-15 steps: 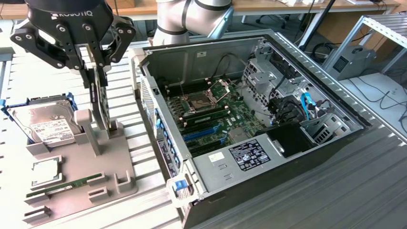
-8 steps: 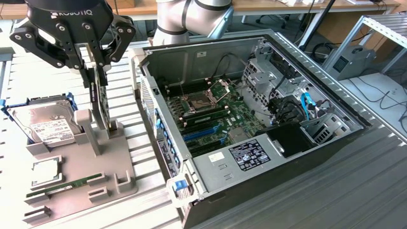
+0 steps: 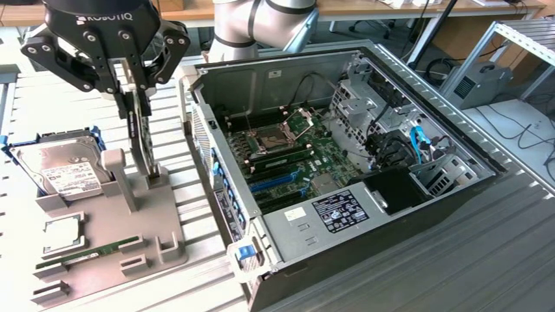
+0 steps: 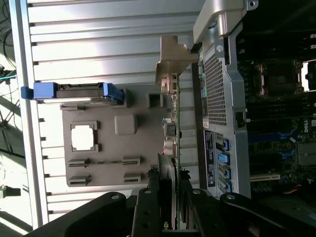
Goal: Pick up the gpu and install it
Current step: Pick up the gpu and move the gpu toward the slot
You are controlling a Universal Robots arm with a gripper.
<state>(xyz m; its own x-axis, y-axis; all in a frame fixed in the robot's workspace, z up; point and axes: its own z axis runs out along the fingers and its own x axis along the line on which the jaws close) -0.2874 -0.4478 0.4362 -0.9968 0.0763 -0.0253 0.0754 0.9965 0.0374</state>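
The gpu [image 3: 143,140] is a thin dark card standing on edge over the grey holder plate [image 3: 130,221], left of the open computer case [image 3: 286,55]. My gripper [image 3: 132,88] comes down from above, and its fingers press the card's upper part from both sides. The card's lower end reaches the holder's upright slot; I cannot tell if it is clear of it. In the wrist view the gpu [image 4: 174,123] runs edge-on from my gripper [image 4: 170,190] to its silvery bracket [image 4: 173,61], beside the case wall [image 4: 222,98].
A silver hard drive [image 3: 61,166] in a blue frame and a green memory stick [image 3: 87,255] also sit on the holder plate. Inside the case, the motherboard has blue slots [image 3: 273,182] and a processor socket [image 3: 264,140]. Cables and drive bays [image 3: 407,149] crowd the case's right side in the exterior view.
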